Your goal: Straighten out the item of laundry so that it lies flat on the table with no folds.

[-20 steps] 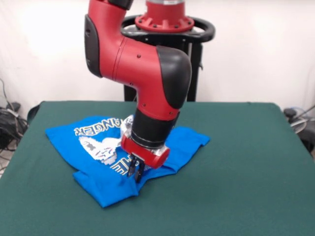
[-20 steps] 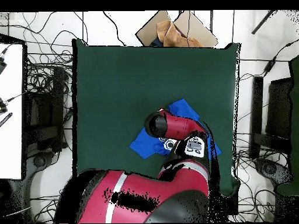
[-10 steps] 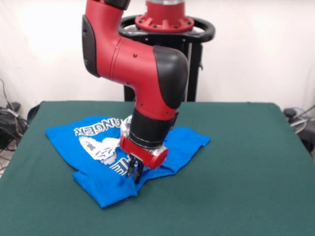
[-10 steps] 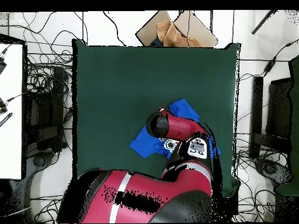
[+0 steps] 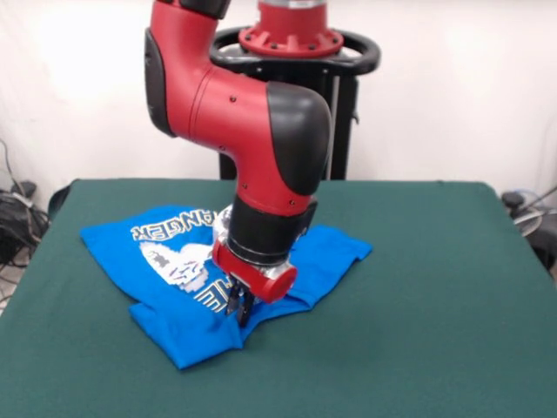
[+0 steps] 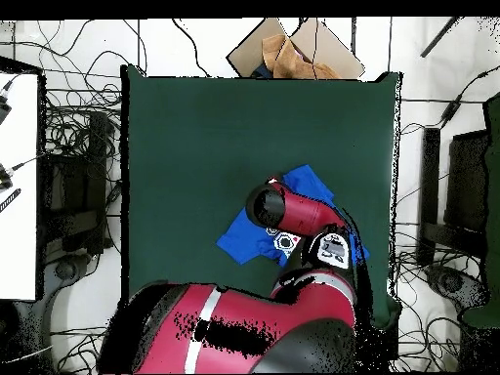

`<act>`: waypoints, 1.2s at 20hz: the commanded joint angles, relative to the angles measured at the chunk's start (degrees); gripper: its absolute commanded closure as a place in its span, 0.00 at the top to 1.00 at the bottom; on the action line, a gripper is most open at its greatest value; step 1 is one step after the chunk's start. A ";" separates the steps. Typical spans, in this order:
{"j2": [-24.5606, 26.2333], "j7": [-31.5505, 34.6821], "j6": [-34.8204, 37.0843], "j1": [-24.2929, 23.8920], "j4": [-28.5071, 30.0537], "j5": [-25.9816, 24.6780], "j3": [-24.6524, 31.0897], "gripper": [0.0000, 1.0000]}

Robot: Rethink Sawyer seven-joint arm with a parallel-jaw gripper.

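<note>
Over the last second the gripper, jaws drawn together on a fold of the item of laundry, is barely shifted; the shirt is left crumpled, nothing flattened.

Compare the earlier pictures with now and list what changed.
Little changed. The arm's upper joints turned slightly. The gripper stayed down on the shirt's folded near part, fingers close together. The shirt kept its crumpled shape and place on the table. Nothing was picked up or released.

Blue T-shirt: upside-down pale lettering near its far edge, partly readable, "…ANGER". An "E" is also legible beside the gripper.
</note>
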 commanded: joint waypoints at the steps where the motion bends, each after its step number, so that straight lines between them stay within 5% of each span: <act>1: 10.52 15.79 -8.08 0.30 -2.03 9.32 15.78 0.00; 7: 8.90 12.32 -4.58 0.46 -3.40 11.09 16.62 0.00; 14: 8.54 12.37 11.00 7.27 -10.71 14.22 7.18 0.00; 24: 14.15 14.96 16.16 11.42 -19.04 17.27 2.52 0.00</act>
